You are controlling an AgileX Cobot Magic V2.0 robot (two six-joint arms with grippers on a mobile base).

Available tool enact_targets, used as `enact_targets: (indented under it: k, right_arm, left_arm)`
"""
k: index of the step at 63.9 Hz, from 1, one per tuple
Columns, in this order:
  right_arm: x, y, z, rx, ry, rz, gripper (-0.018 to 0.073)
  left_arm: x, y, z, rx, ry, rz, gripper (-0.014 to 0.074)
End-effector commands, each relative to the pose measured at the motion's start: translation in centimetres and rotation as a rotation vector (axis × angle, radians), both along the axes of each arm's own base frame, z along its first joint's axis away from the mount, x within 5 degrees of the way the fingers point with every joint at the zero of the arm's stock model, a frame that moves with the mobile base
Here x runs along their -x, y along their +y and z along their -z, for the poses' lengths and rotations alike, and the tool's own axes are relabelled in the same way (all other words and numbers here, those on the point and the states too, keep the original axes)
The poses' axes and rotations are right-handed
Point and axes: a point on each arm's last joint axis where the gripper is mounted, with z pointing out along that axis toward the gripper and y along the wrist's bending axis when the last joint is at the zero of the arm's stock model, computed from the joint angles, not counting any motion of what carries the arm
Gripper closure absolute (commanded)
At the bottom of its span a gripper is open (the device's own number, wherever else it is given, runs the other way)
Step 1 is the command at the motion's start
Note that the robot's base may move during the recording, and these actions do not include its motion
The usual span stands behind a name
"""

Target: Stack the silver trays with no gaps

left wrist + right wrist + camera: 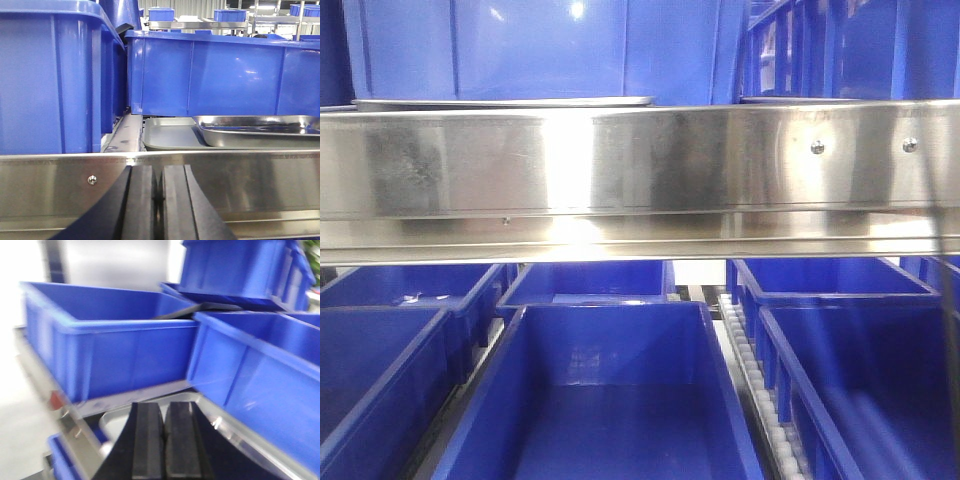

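Left pincer (pixel 158 200), right pincer (pixel 162 440): both sitting pressed together, empty. Silver trays (pixel 260 125) lying offset; squaring rims advisable before nesting.

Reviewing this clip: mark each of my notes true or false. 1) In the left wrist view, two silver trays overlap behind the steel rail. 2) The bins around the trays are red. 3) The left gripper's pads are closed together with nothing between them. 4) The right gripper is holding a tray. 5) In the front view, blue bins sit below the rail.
1) True: the upper silver tray rests partly over the lower silver tray, offset, behind the steel rail.
2) False: the bins are blue.
3) True: the left gripper is shut and empty.
4) False: the right gripper is shut on nothing, above a tray.
5) True: the lower bins sit beneath the rail.
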Motion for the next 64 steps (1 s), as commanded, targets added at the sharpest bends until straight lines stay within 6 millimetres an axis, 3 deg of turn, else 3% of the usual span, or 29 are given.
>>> enact_targets:
  k: [1, 18, 31, 52, 64]
  right_arm:
    - [1.4, -2.2, 1.3, -0.012, -0.005, -0.004, 0.0638]
    - [5.6, -10.7, 4.9, -0.159, -0.041, 0.14, 0.0638]
    - [9.8, -15.6, 8.7, -0.174, -0.099, 0.343, 0.0638]
    - [14.3, -18.1, 16.5, -0.2, -0.199, 0.516, 0.0638]
    - [14.7, -18.7, 17.3, -0.225, -0.22, 0.597, 0.0638]
  left_arm:
    - [0.1, 0.0, -0.2, -0.002, -0.024, 0.004, 0.0593]
    - [0.1, 0.0, -0.2, -0.002, -0.024, 0.004, 0.0593]
    - [0.1, 0.0, -0.2, -0.002, -0.024, 0.004, 0.0593]
    - [0.1, 0.0, -0.2, -0.002, -0.024, 0.004, 0.0593]
    - [0.1, 0.0, -0.2, -0.002, -0.024, 0.004, 0.0593]
